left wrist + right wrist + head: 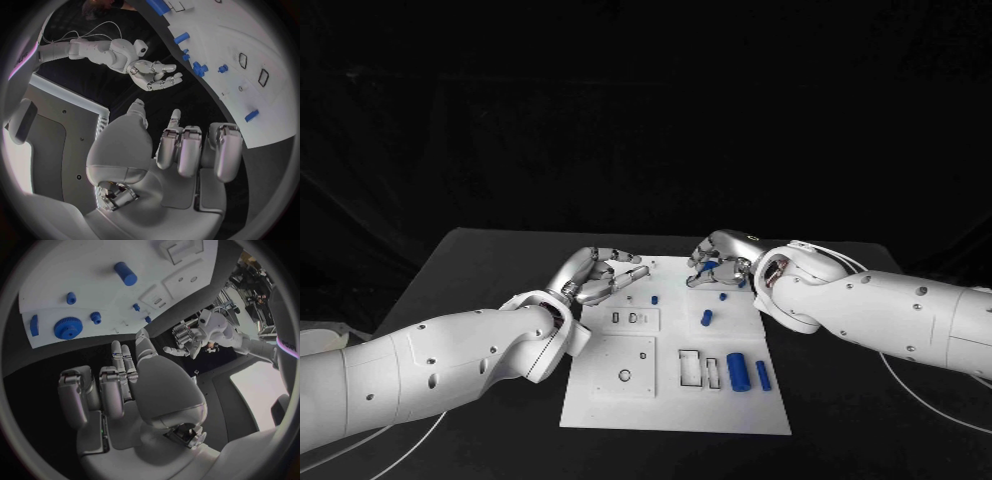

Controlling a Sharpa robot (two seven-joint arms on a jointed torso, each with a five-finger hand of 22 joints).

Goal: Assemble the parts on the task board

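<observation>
White task board dotted with small blue parts, some cylindrical

You can't see the far left corner of the task board in the head view; the left hand covers it. The right hand sits in front of some blue parts at the far edge, so you can't tell their shape there or if the fingers touch them. In the right wrist view the board's edge is cut off by the pic's rim, but a blue part near that rim is seen whole. Small holes & marks on the board are too tiny to read.
</observation>
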